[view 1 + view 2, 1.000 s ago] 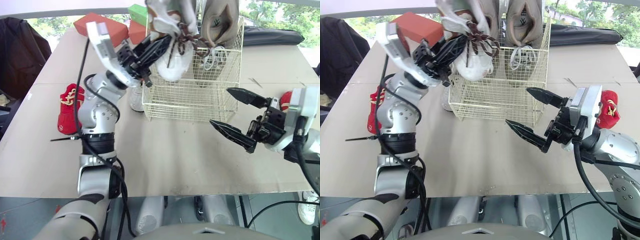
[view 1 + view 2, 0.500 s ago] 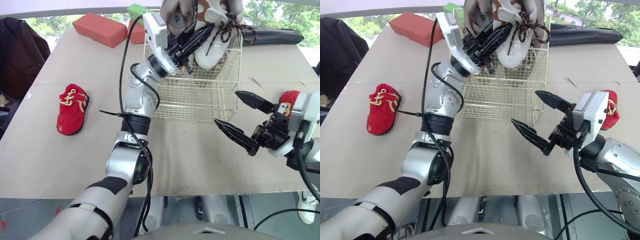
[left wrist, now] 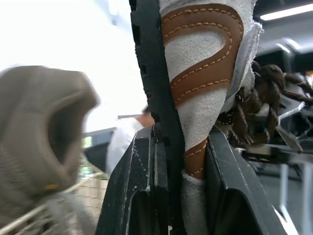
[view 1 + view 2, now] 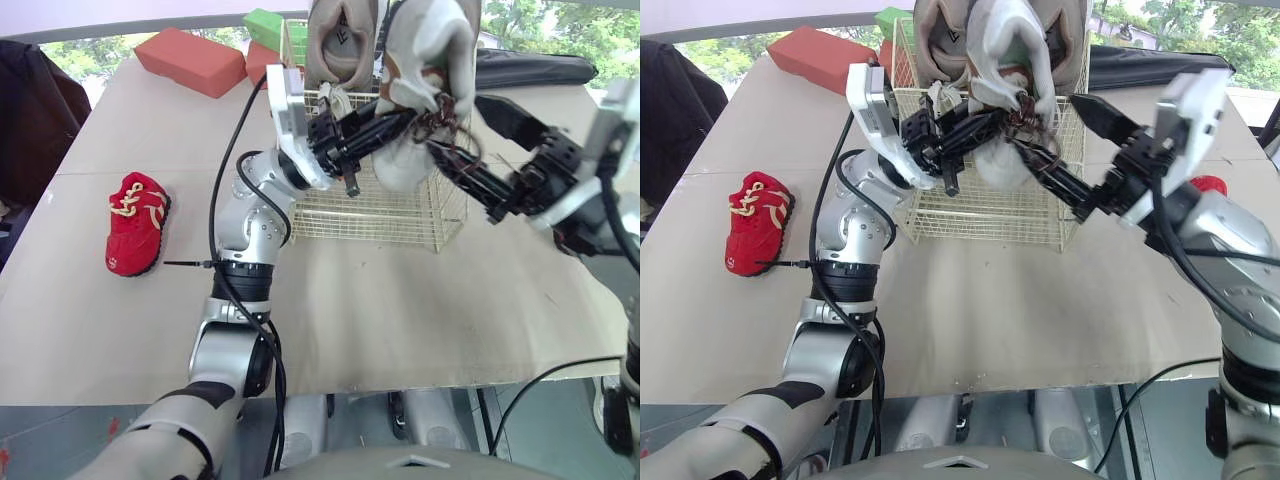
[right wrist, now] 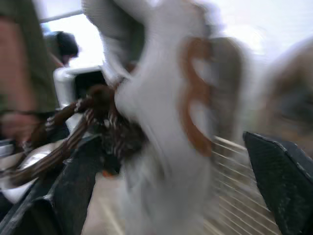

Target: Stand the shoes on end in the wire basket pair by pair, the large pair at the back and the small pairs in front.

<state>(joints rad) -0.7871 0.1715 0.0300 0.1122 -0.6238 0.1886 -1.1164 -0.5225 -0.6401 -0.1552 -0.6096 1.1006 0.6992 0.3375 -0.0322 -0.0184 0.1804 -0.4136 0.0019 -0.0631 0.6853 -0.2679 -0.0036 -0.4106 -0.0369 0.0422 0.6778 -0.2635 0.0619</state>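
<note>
A white shoe with brown trim and brown laces hangs over the right part of the wire basket. My left gripper is shut on its side, and the left wrist view shows the shoe pinched between both fingers. My right gripper is open, one finger above and one below the dangling laces, with the shoe between them. A tan shoe stands on end at the basket's back left. One small red shoe lies on the table at the left. Another red shoe peeks out behind my right arm.
Red blocks and a green block sit at the table's back left. A black bag lies along the back right edge. A dark garment hangs at the far left. Bare tabletop stretches in front of the basket.
My left gripper has brought the white shoe down and right over the basket. My right gripper rose from beside the basket and now brackets the shoe's laces. The head camera has shifted.
</note>
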